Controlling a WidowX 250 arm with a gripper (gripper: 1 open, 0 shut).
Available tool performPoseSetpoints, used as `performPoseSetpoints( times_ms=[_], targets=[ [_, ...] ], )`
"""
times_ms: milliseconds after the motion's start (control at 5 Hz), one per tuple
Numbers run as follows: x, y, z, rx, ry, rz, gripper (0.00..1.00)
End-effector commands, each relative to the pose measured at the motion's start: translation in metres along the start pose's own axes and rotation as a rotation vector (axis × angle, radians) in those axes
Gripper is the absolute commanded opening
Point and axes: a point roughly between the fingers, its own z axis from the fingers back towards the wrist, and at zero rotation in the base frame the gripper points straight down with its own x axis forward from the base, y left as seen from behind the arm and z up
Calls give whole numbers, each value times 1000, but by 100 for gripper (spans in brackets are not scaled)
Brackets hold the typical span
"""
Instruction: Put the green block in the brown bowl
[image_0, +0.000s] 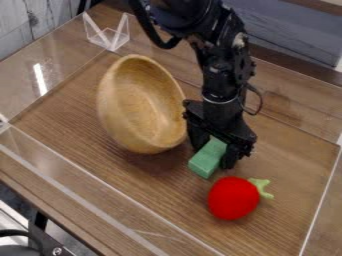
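Gripper (218, 152) is pointed down, fingers closed, green block (209, 158) held between them on the table. Brown bowl (140, 104) is seen tipped on edge at its 9 o'clock, just beside.

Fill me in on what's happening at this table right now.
A single robot arm has its hand pointing straight down over the green block, fingers closed on it. The brown bowl next to it is tipped steeply onto its side, its opening facing the arm, so it is not sitting flat. The block lies on the wooden table, outside the bowl. A red strawberry toy lies nearer the camera, untouched.
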Motion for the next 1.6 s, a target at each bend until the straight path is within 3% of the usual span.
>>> performPoseSetpoints(
  times_ms=[0, 600, 800, 1400],
  targets=[
    [7, 5, 10, -3, -2, -13, 0],
    [-1, 8, 15, 7, -11, 41, 0],
    [0, 4, 23, 6, -14, 14, 0],
    [1, 15, 68, -32, -69, 55, 0]
  ],
)
